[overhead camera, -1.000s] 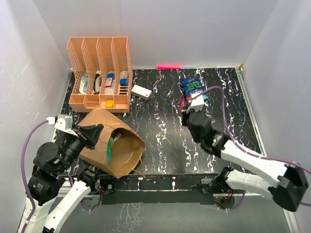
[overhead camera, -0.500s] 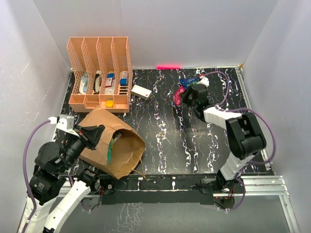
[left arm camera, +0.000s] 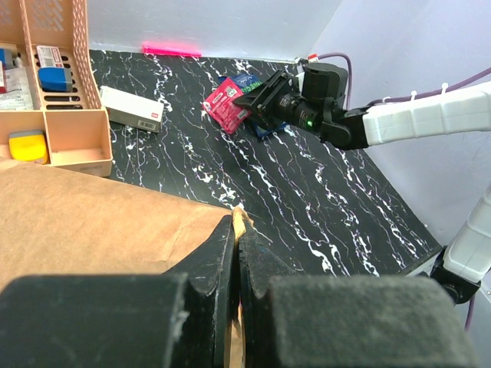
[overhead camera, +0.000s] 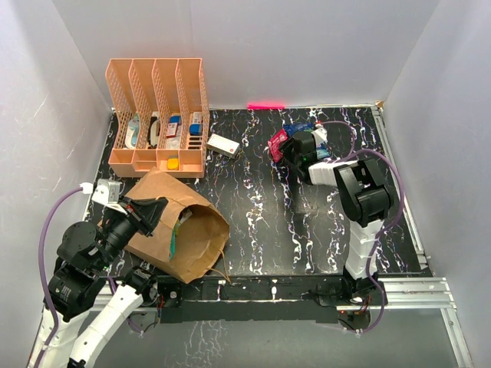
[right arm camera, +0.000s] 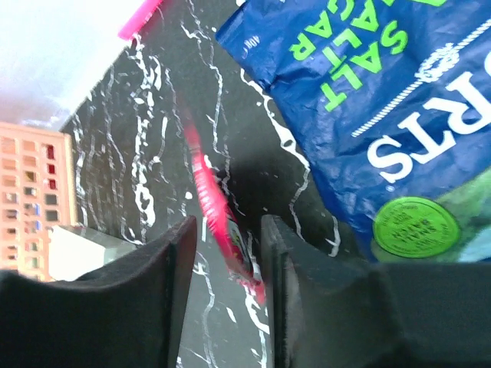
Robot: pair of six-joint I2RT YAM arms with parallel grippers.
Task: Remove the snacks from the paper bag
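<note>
The brown paper bag (overhead camera: 180, 230) lies on its side at the near left, mouth facing right, with a teal-green snack (overhead camera: 174, 234) showing inside. My left gripper (overhead camera: 150, 209) is shut on the bag's upper rim (left arm camera: 92, 222); in the left wrist view its jaws (left arm camera: 236, 230) pinch the paper edge. Toward the back, just right of centre, my right gripper (overhead camera: 282, 146) stands open low over the table. The pink-red packet (right arm camera: 209, 192) stands edge-on between its parted fingers, leaning on the right one. A dark blue chip bag (right arm camera: 383, 115) lies flat just beside it (overhead camera: 299, 129).
An orange mesh rack (overhead camera: 157, 115) with small boxes stands at the back left. A small white box (overhead camera: 222, 144) lies to its right. White walls close in the black marbled table (overhead camera: 253, 207) on three sides.
The right arm swung toward the back of the table with the pink-red packet, bringing it beside the blue bag, and its jaws have parted. The left gripper keeps holding the bag.
</note>
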